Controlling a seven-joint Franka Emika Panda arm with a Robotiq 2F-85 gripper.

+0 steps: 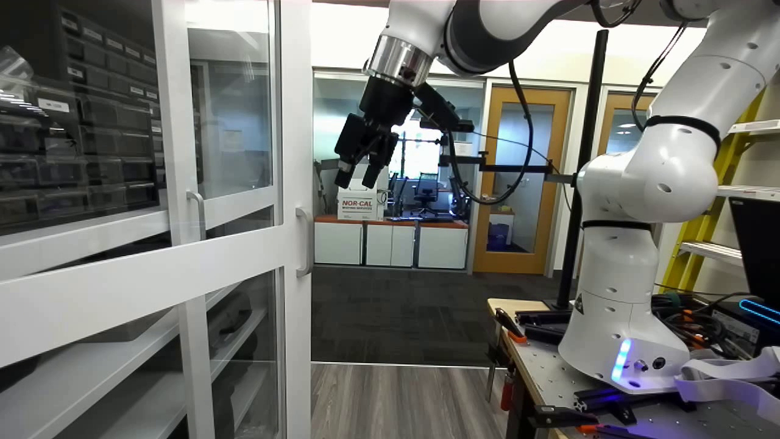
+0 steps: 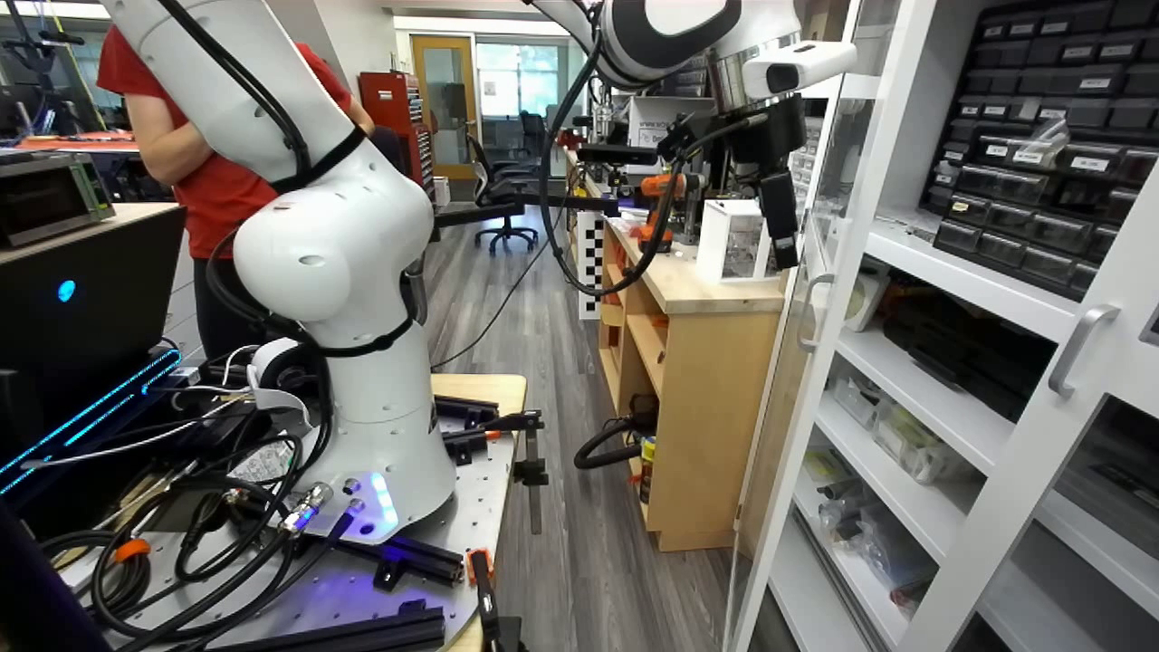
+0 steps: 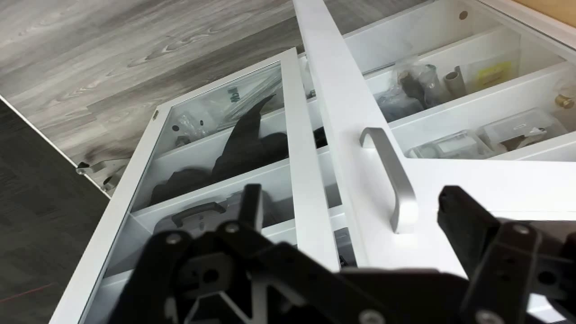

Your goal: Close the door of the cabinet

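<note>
metal-topped table point(image 2: 480, 507) with robot base point(image 2: 380, 466), black rails point(image 2: 421, 559), tangled cables point(image 2: 127, 575), white strap point(image 1: 752, 369)

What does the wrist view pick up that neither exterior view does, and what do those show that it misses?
Only the wrist view: a brassy piece on a shelf, and a thin red line on the dark carpet.

Only the exterior views: the robot's base, in both, plus a yellow ladder and a person in a red shirt, each in a single exterior view.

All share the gripper, the open cabinet door with its handle, and the plank floor.
</note>
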